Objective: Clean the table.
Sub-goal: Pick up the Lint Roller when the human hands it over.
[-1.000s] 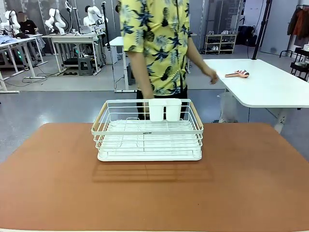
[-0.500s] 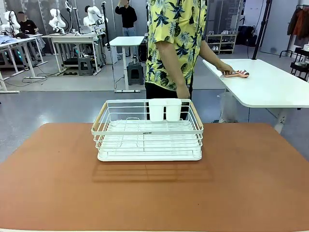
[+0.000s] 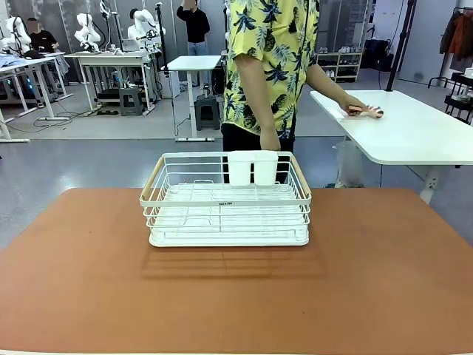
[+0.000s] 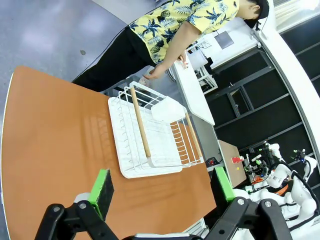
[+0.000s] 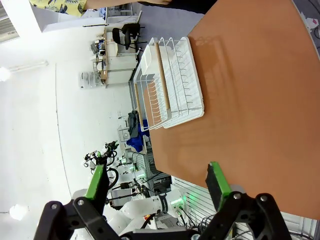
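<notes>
The terracotta table [image 3: 384, 281] carries a white wire dish rack [image 3: 222, 201] with wooden handles and a white cutlery holder [image 3: 253, 168] at its far side. The rack looks empty. My left gripper [image 4: 162, 185] hangs open above the table [image 4: 55, 135], well back from the rack [image 4: 141, 125], nothing between its green pads. My right gripper [image 5: 155, 181] is open too, high over the table [image 5: 255, 85] and away from the rack [image 5: 175, 85]. A person in a yellow patterned shirt [image 3: 270, 59] stands behind the rack.
The person's one hand [image 3: 270, 142] hangs just behind the rack. The other hand rests on a pinkish object [image 3: 366, 112] on the white side table [image 3: 414, 137] at the far right. Bare tabletop surrounds the rack on three sides.
The person stepped to the right and reached across to the white table, and the hand has now closed over the pinkish object. Rack and grippers have not moved.
</notes>
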`<state>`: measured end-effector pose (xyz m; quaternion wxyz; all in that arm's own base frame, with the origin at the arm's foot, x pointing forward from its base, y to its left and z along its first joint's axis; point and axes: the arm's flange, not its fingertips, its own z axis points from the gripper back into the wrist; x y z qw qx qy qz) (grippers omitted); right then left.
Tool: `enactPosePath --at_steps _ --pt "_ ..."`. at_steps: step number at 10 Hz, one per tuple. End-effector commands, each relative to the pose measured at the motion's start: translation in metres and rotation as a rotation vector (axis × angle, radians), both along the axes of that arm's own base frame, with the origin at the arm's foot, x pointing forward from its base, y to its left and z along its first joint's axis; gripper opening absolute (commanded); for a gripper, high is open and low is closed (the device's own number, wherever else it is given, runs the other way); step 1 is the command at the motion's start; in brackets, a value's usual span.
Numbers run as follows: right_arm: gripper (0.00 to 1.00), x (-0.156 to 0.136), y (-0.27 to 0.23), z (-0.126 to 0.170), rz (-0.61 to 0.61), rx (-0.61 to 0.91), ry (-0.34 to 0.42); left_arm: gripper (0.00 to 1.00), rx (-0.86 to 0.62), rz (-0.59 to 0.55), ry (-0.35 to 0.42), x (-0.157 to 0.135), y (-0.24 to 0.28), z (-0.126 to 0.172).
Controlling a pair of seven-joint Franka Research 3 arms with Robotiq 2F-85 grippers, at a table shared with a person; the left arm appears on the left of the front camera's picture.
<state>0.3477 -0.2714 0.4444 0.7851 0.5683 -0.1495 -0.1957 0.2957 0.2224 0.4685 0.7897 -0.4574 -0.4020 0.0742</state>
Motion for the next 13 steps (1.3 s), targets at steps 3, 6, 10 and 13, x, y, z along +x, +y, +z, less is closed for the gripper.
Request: enactPosePath --at_steps 3,6,10,13 --pt "1.00 -0.0014 -0.0008 0.0013 -0.002 0.010 -0.007 1.00 -0.003 0.001 -0.003 0.0000 0.0006 0.0005" --pt "1.00 -0.0014 -0.0008 0.0013 -0.002 0.010 -0.007 1.00 -0.003 0.001 -0.003 0.0000 0.0006 0.0005" --pt "1.00 -0.0014 -0.0008 0.0013 -0.002 0.010 -0.007 1.00 -0.003 0.001 -0.003 0.0000 0.0006 0.0005" --pt "1.00 -0.0014 -0.0008 0.0013 -0.002 0.010 -0.007 1.00 -0.003 0.001 -0.003 0.0000 0.0006 0.0005"
